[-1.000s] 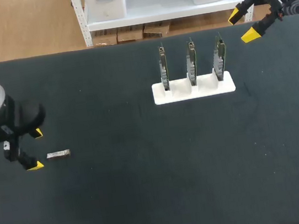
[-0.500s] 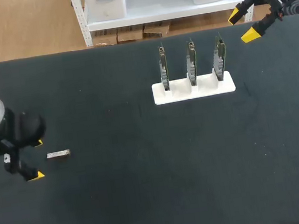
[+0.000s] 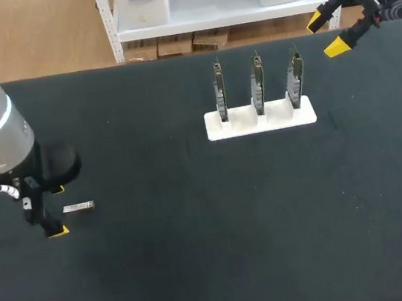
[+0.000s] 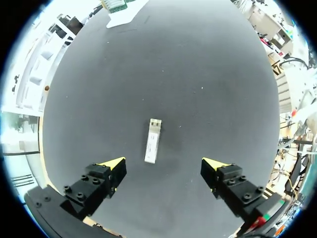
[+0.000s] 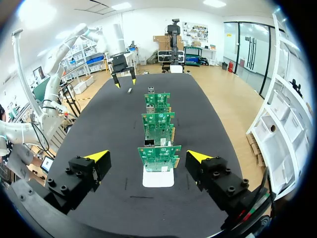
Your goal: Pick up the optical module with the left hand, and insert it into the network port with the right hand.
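While the optical module (image 4: 153, 141) lies flat on the dark matte worktop (image 3: 215, 253), the left claw (image 4: 163, 163) hangs over it with its fingers spread wide and nothing between them touching either yellow tip. From the left wrist view the module sits just ahead of the gap between the fingers, and its long axis points away from the claw, roughly square to the line joining the tips. I judge that a short advance and a straight descent would let the fingers close across its narrow width. It is a slim, silvery metal bar with hard straight edges and a paler end, likely slippery but rigid. The left arm is far nearer. The right claw (image 3: 325, 34) hangs open and empty over the far right corner, well apart from the module. It is close to three green circuit boards (image 3: 257, 83), which stand upright on edge in a white slotted base (image 3: 260, 121).
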Controlling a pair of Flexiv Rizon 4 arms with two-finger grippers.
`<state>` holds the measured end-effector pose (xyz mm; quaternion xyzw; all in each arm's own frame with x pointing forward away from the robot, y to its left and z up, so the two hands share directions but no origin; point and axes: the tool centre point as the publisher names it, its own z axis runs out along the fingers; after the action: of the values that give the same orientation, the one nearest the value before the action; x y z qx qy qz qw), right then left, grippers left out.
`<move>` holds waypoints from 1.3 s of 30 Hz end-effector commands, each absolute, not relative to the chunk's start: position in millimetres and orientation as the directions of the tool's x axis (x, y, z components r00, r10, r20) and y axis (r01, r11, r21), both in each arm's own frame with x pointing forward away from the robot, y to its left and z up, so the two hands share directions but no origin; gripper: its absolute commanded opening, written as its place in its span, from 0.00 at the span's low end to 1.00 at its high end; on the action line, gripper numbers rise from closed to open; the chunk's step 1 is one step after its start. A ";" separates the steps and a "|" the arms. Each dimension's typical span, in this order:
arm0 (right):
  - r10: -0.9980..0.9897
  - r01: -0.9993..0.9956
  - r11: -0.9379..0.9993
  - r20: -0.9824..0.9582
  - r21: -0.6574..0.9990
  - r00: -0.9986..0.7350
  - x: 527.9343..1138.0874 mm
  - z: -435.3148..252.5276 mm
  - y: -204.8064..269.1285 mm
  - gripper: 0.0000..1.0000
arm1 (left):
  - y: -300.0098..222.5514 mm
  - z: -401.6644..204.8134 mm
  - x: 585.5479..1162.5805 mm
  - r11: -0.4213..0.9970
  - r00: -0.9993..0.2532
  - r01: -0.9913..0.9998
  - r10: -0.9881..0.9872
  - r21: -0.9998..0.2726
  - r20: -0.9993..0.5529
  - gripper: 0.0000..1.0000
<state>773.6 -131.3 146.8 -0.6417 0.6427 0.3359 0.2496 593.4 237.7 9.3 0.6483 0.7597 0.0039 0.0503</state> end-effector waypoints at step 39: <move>-0.657 -0.993 -0.048 -0.752 0.110 -0.052 773.0 146.7 -131.3 1.00 | 229.2 -13.4 592.8 0.148 -0.141 0.985 0.986 0.083 -0.092 1.00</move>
<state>773.6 -131.3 146.8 -0.6417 0.6427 0.3359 0.2496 591.3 230.6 -12.7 0.6525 0.7551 -0.0002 0.0648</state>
